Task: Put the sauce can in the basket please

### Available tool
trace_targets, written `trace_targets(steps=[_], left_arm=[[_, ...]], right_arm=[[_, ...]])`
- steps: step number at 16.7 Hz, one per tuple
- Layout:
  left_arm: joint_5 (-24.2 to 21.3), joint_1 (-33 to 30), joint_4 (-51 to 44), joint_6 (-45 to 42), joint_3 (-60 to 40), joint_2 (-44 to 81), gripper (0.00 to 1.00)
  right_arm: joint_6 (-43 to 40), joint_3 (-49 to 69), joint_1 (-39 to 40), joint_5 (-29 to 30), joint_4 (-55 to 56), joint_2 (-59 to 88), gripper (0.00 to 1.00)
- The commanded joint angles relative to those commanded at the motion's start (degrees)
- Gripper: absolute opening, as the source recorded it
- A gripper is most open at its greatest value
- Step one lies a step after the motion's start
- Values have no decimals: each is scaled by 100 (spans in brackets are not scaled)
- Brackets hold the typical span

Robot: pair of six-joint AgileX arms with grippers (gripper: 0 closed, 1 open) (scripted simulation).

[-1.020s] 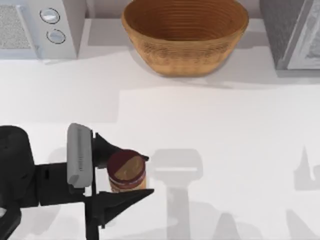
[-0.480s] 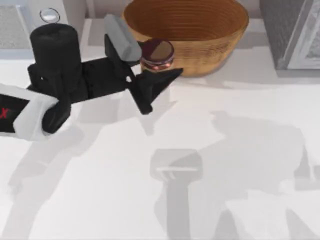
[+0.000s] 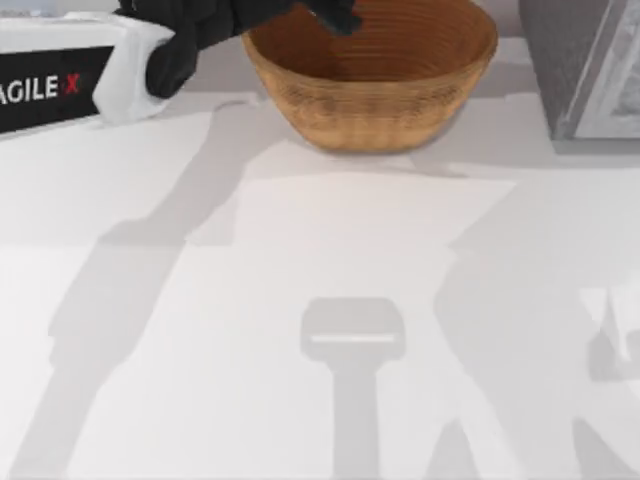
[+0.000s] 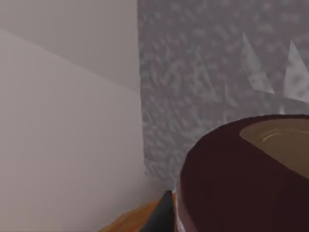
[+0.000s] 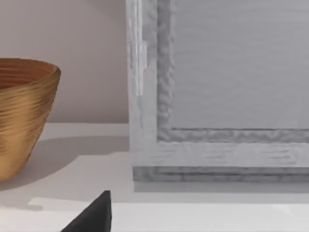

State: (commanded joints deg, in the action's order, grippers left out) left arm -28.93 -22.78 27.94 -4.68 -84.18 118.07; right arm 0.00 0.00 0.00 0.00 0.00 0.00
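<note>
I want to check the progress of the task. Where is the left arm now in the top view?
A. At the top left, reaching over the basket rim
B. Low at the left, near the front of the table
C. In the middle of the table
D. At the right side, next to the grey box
A: the left arm enters from the top left and its dark end lies over the rim of the basket.

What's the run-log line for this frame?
phase: carry to drop | left hand: over basket far-left rim | sauce can: close at left wrist camera | right arm: idle, table's right side
</note>
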Motion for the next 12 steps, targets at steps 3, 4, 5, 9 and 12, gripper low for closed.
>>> trace_targets(steps=[3, 4, 5, 9, 12], left_arm=[[335, 20, -355, 101, -521, 157, 0], [374, 23, -397, 114, -578, 174, 0], [374, 23, -397, 115, -578, 174, 0], [367, 18, -385, 99, -577, 158, 0], [419, -55, -434, 107, -972, 524, 0]], right_arm=[[0, 0, 0, 0, 0, 0, 100], [0, 0, 0, 0, 0, 0, 100], [0, 0, 0, 0, 0, 0, 100], [0, 0, 0, 0, 0, 0, 100], [0, 0, 0, 0, 0, 0, 100]])
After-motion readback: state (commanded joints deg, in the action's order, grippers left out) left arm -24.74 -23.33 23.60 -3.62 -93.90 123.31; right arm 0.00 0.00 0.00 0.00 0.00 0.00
